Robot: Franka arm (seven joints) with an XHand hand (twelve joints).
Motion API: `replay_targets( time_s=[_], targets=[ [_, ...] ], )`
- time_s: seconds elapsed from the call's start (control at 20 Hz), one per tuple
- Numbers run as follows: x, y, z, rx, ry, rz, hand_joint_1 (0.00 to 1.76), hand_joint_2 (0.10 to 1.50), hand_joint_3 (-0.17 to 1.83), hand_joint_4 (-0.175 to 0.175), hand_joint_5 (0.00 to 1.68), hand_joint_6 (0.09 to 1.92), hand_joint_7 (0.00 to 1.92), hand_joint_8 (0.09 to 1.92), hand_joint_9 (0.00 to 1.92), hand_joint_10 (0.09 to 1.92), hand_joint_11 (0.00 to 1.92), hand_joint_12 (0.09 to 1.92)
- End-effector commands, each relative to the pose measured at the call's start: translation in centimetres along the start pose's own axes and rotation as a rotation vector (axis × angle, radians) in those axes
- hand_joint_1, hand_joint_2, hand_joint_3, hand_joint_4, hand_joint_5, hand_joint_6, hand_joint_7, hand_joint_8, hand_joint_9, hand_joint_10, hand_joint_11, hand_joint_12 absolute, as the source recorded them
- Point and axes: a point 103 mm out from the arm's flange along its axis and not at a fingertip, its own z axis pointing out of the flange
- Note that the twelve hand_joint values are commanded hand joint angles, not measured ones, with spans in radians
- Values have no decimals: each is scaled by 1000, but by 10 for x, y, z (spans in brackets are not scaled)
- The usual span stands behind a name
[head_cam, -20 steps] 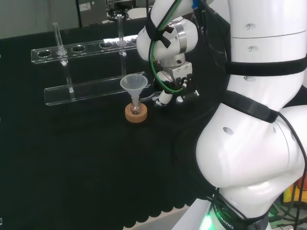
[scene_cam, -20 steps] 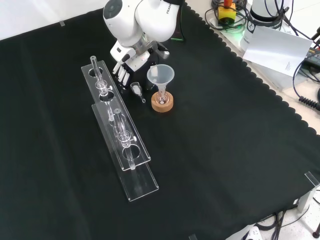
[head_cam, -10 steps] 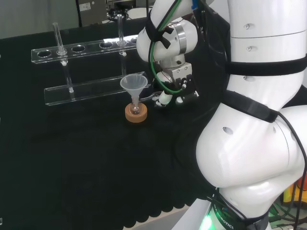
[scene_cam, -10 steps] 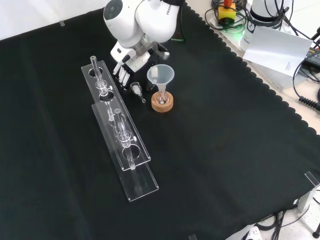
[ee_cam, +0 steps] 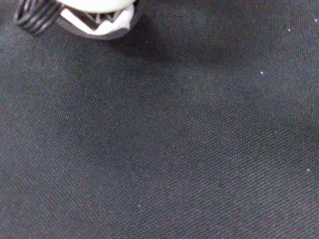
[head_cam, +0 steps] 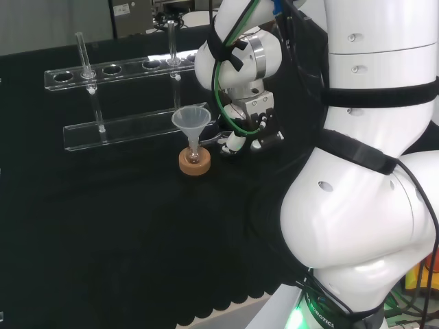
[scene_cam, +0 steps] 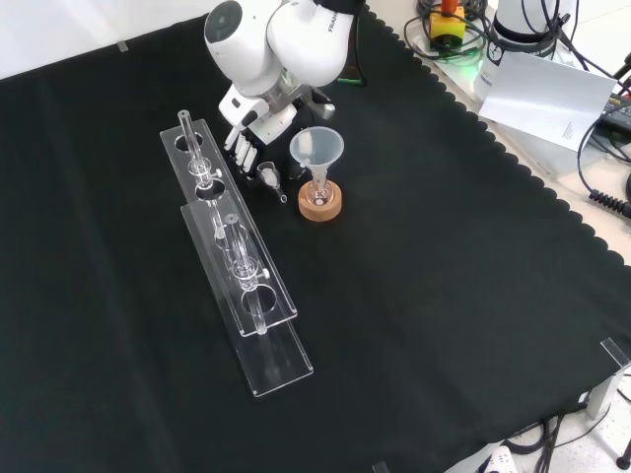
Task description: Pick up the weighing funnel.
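Hand [scene_cam: 248,133] hangs under the big white arm [scene_cam: 281,39] in the upper left-centre of the front view. Its black and white fingers [scene_cam: 240,150] point down at the cloth, relaxed and slightly apart, with nothing between them. The black-clothed counter [scene_cam: 444,296] spreads across most of that frame, with a scalloped edge running down the right side. A long clear plastic rack [scene_cam: 266,296] lies diagonally from upper left toward the lower middle, with thin glass tubes [head_cam: 82,51] standing upright in some of its holes. To the right of the rack's upper end stands the funnel [scene_cam: 315,148], mouth up, with its stem in a small flask that sits on a cork ring [scene_cam: 320,209]. The weighing funnel [scene_cam: 268,175] is a small clear piece lying on the cloth between the rack and the cork ring, just below and to the right of the fingertips. I cannot tell whether a finger touches it. In the head view the hand sits low over the cloth just right of the funnel, left of the arm's large white links. The wrist view looks at close black weave, with a blurred white and black part of the hand at one edge.
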Motion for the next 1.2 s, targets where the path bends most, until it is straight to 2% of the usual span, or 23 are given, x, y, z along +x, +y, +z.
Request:
replay_targets(
  time_s=[0.05, 0.65, 0.9, 1.2],
  targets=[
    [2, 1, 1, 4, -7, 2, 909, 651, 628, -13, 653, 701, 592, 711, 737, 543, 396, 1299],
    [3, 3, 0, 10, -4, 1, 901, 679, 638, -5, 715, 744, 612, 712, 758, 548, 403, 1297],
    [2, 3, 0, 4, -9, 4, 920, 728, 642, 19, 796, 759, 679, 704, 803, 544, 424, 1294],
    [0, 5, -3, 4, -19, 7, 915, 783, 637, 22, 842, 747, 725, 690, 847, 530, 467, 1282]
  ],
)
